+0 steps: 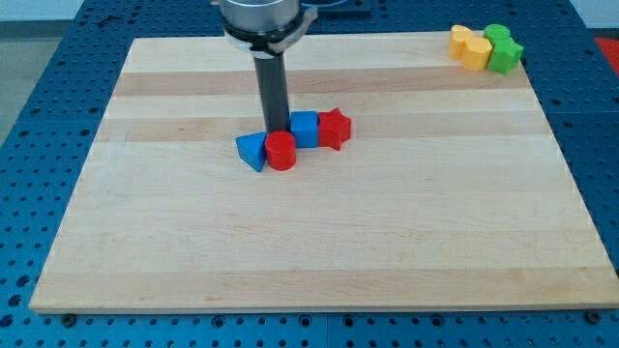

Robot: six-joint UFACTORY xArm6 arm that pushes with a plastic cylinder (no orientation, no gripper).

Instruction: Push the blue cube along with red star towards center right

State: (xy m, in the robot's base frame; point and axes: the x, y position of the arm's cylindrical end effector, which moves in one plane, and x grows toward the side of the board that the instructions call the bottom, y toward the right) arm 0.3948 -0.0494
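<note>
my tip (277,132) has no pincer, just sits touching the blue cube's (305,129) left side, so an off-centre shove could let the red star (334,128) slip off toward the board's top edge.

tip (277,130) left of blue cube (304,129); red star (334,128) right.

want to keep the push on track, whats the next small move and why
Probably push on toward the view's right. My tip sits at the left side of the blue cube, with the red star touching the cube's right side, so all three line up. The pair is about mid-board, well short of the right edge.
</note>
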